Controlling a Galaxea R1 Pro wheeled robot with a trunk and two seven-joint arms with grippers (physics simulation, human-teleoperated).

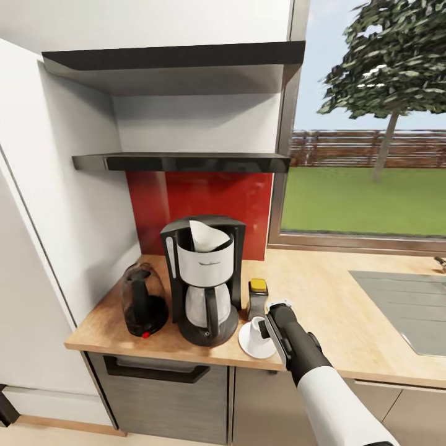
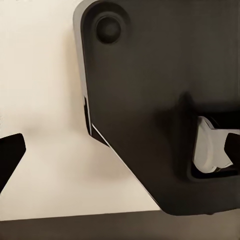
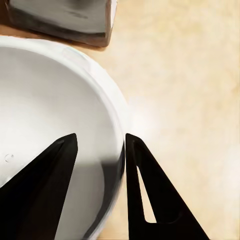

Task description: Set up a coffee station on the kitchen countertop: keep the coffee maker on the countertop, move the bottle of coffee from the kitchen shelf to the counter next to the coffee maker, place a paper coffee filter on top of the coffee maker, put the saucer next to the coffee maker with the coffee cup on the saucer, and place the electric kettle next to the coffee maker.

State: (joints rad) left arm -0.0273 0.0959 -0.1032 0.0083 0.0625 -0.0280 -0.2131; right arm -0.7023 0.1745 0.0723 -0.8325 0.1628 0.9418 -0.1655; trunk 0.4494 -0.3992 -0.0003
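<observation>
The coffee maker [image 1: 204, 279] stood on the wooden countertop [image 1: 322, 310] against the red backsplash [image 1: 204, 204], with a paper coffee filter [image 1: 207, 236] seated in its open top and the glass carafe [image 1: 204, 306] in place below. At 9 o'clock from it, just beside, stood the dark electric kettle [image 1: 144, 300]. At 3 o'clock stood the bottle of coffee [image 1: 257, 297], dark with a yellow cap, near the machine.

At 4 o'clock from the coffee maker the white saucer [image 1: 248, 344] lay close to the counter's front edge, carrying the coffee cup [image 1: 259, 327]. The cup's interior appeared white; no contents could be made out.

The right gripper [image 3: 100, 150] reached down onto the cup, its two dark fingers [image 3: 42, 185] straddling the cup's rim, one inside and one outside, partly open, with a clear gap between the tips. The bottle's base lay just beyond the cup.

In the left wrist view, the left gripper [image 2: 120, 150] showed fingertips spread wide, holding nothing, before a dark robot part [image 2: 150, 100] and pale floor [image 2: 40, 75].

The two shelves [image 1: 179, 162] above were bare. A sink [image 1: 402, 303] sat at 3 o'clock, well apart.
</observation>
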